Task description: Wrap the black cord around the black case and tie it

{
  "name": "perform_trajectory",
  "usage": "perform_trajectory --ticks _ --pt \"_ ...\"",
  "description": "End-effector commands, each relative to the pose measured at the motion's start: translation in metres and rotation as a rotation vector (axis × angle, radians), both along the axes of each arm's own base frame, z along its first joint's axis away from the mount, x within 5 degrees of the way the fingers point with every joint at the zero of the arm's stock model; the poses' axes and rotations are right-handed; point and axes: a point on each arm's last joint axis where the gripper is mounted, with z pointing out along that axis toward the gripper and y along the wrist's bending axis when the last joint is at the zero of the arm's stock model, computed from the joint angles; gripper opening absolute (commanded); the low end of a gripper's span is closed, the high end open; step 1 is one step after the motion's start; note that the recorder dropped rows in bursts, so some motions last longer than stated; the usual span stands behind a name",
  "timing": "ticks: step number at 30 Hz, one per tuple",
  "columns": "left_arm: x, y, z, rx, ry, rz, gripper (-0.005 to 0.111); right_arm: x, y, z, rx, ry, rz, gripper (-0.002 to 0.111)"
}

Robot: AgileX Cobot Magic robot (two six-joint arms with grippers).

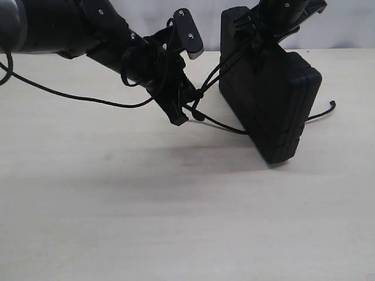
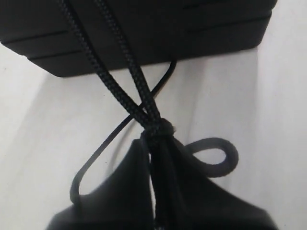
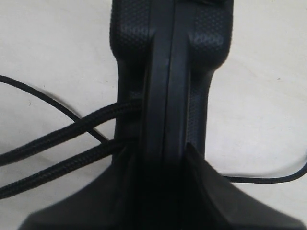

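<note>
Pale wooden bench (image 1: 117, 222), plain white wall (image 1: 351, 23) behind it.

- Black case (image 1: 275, 99) is being held on edge near the far right corner of the bench, tilted, with its lowest corner down at the surface. Whether that corner is touching cannot be told.
- Right gripper (image 3: 164, 167) is being clamped on the narrow handle at the case's upper edge. Judged purpose: the faces are being left free so that turns can be passed around the body.
- Black cord (image 2: 128, 62) is being led in two strands off the case and across to the left, where they are being drawn together at a knot (image 2: 158, 128).
- Left gripper (image 2: 154, 153) is being closed on the cord just behind that knot, and a small loop (image 2: 218, 158) is being left sticking out beside the jaws.
- The two strands are being pulled straight, which suggests tension is being applied to seat the tie.
- Cord's blunt tip (image 1: 332, 104) is being left slack beyond the case, toward the right edge of the bench.
- Judgement: the wrap is being finished and the tying is under way.
</note>
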Motion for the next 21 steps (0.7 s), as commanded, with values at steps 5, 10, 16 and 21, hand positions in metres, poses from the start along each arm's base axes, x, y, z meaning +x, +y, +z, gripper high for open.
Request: perform_trajectory --ticks 5,10,16,21 --pt "0.006 -0.004 -0.008 -0.028 0.008 0.037 0.0 0.002 -0.001 -0.019 -0.013 0.074 0.013 0.004" --pt "0.008 -0.008 -0.002 -0.059 0.005 0.037 0.0 0.002 -0.001 -0.019 -0.011 0.075 0.021 0.004" --pt "0.009 -0.01 -0.004 -0.079 0.016 0.032 0.0 0.002 0.001 -0.02 0.009 0.08 0.027 0.004" --pt "0.007 -0.017 -0.002 -0.078 -0.023 0.024 0.0 0.002 0.001 -0.02 0.008 0.08 0.029 0.004"
